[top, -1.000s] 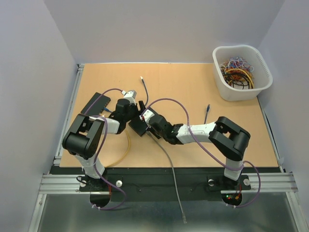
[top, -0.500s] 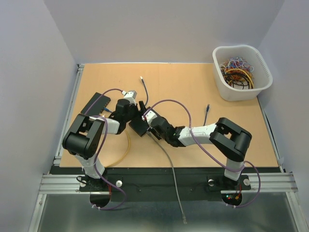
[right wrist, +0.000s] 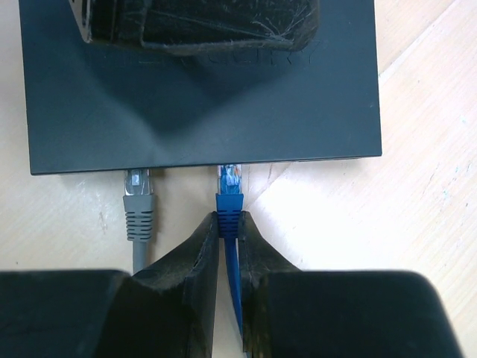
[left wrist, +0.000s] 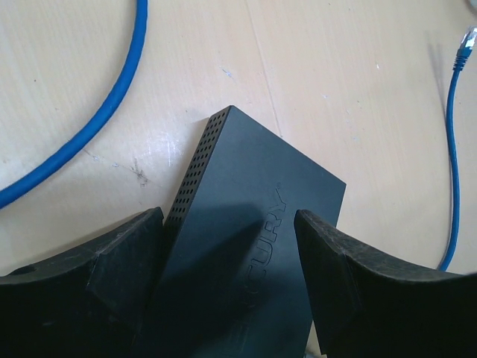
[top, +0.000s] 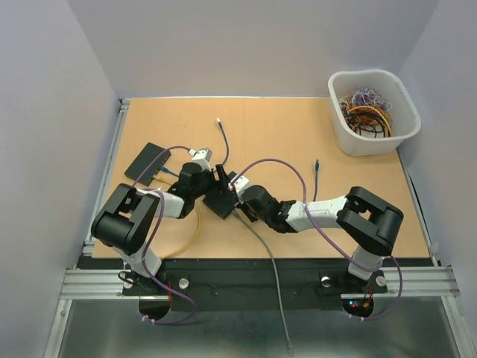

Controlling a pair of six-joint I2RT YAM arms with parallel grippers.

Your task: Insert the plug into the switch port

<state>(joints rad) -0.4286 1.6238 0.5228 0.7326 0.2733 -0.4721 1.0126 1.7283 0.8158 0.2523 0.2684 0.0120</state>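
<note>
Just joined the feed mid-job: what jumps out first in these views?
Both arms meet at the black switch mid-table: the right gripper pinches a blue plug right at the switch's port edge, beside a grey plug. The left gripper straddles the switch from the other side. A white bin of cables sits at the far right corner.

I have both arms reaching inward so the wrists meet near the middle, a little left of centre. My left arm [top: 138, 216] runs up and right from its base, wrist low, and its gripper [left wrist: 231, 283] has the fingers [left wrist: 97, 276] spread wide, one on each side of the switch [left wrist: 246, 246]. My right arm [top: 328, 212] stretches left, low over the counter, its gripper [right wrist: 229, 224] pinched tight on the blue plug [right wrist: 229, 195], fingers [right wrist: 195, 257] nearly together.
</note>
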